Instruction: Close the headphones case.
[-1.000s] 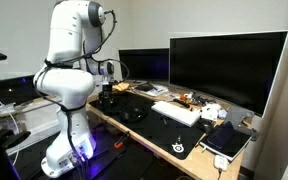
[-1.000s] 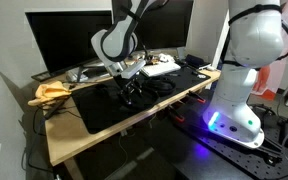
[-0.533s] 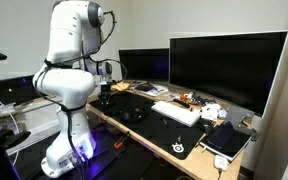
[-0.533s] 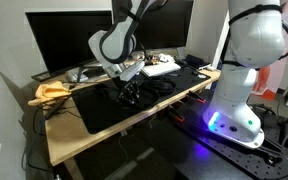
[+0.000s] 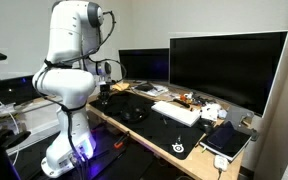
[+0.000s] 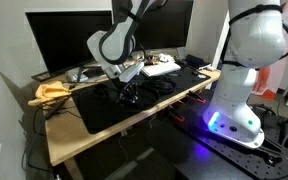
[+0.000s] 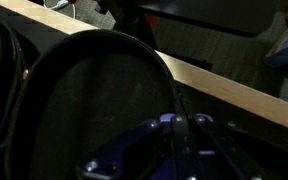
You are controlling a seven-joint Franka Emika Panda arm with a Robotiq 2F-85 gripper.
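Note:
The headphones case [image 7: 94, 95] is a big black oval shell filling the left and middle of the wrist view, its inner face turned to the camera. It lies on the black desk mat [image 6: 104, 110] in both exterior views, dark against the mat [image 5: 131, 113]. My gripper [image 7: 180, 128] hangs low at the case's right rim, its two fingers closed on it. In both exterior views the gripper [image 6: 127, 92] reaches down onto the mat at the case [image 6: 136, 96]; there its jaws are too small to read.
Two large monitors [image 5: 227, 65] stand along the back of the wooden desk [image 7: 234, 88]. A white keyboard [image 5: 176, 112] and small clutter lie further along it. A yellow cloth [image 6: 52, 92] sits at one end. The robot's white base [image 6: 246, 90] stands beside the desk.
The wrist has edged slightly sideways over the mat. The case and the rest of the desk look the same.

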